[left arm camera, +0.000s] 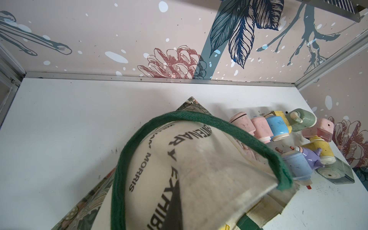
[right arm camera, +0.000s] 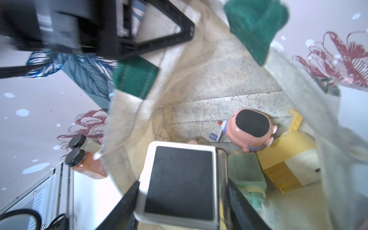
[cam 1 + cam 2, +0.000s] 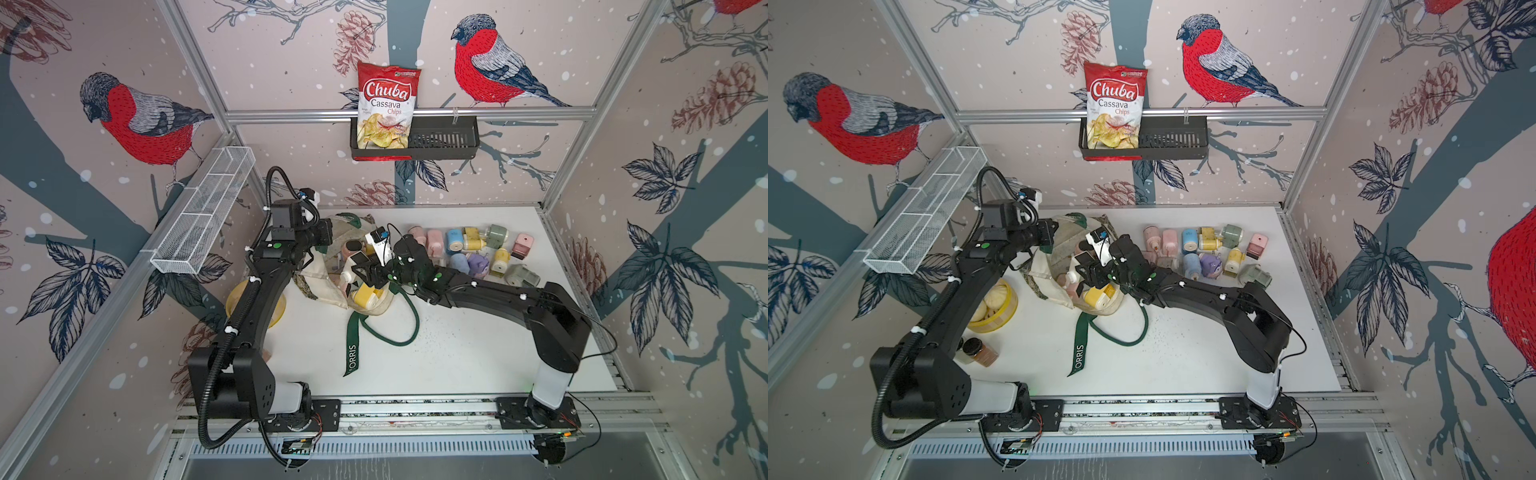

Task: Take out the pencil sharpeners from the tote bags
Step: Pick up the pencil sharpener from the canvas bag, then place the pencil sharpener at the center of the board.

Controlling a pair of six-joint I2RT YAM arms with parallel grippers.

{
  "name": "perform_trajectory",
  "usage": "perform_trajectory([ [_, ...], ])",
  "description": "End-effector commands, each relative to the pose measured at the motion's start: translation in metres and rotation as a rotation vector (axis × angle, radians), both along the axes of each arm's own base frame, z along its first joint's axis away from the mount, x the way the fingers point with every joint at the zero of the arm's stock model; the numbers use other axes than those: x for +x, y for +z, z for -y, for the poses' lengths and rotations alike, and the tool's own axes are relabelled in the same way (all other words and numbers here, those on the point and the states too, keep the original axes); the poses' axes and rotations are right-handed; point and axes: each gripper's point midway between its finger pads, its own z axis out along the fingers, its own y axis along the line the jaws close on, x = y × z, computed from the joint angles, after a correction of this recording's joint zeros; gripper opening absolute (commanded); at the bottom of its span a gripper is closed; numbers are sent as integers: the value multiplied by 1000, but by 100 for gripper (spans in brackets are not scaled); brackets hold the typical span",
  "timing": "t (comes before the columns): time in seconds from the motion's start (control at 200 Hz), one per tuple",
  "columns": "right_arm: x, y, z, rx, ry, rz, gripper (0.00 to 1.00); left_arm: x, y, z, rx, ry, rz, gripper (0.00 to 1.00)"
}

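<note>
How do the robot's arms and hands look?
Both are black boxy links on white bases, with white cable ties and green dots. A ribbed hose follows the left arm; a wire hangs by the right arm. The left hand and right hand are black.

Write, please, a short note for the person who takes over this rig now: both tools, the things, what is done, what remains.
Left tool: shut on the rim of the cream canvas tote bag with dark green handles, holding its mouth open.
Right tool: reaching into the bag, shut on a cream boxy sharpener with a dark panel; not lifted out yet.
Done: a cluster of pastel plastic sharpeners lies on the white table, on the right arm's side of the bag.
Left: the held one, plus at least a pink round sharpener, a yellow one and a pale green one inside the bag.
</note>
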Motion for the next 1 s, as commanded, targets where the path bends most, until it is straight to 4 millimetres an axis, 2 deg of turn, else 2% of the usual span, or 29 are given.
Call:
perform_trajectory([
  [0.0, -5, 10, 20, -34, -17, 71, 33, 11, 25, -4, 2, 23, 97, 0],
  [0.125, -12, 18, 52, -58, -61, 103, 33, 10, 25, -4, 5, 27, 98, 0],
  [0.305, -7, 18, 104, -70, -163, 89, 33, 10, 25, -7, 12, 37, 100, 0],
  [0.465, -1, 11, 147, -73, -258, 32, 33, 10, 24, -9, 19, 49, 96, 0],
  [0.56, 1, -2, 167, -105, -306, -3, 33, 10, 25, -9, 21, 52, 98, 0],
  [0.76, 4, -31, 188, -203, -365, -73, 33, 10, 28, -10, 21, 54, 103, 0],
  [0.991, 18, -61, 195, -315, -415, -173, 35, 10, 25, -20, 53, 106, 93, 0],
])
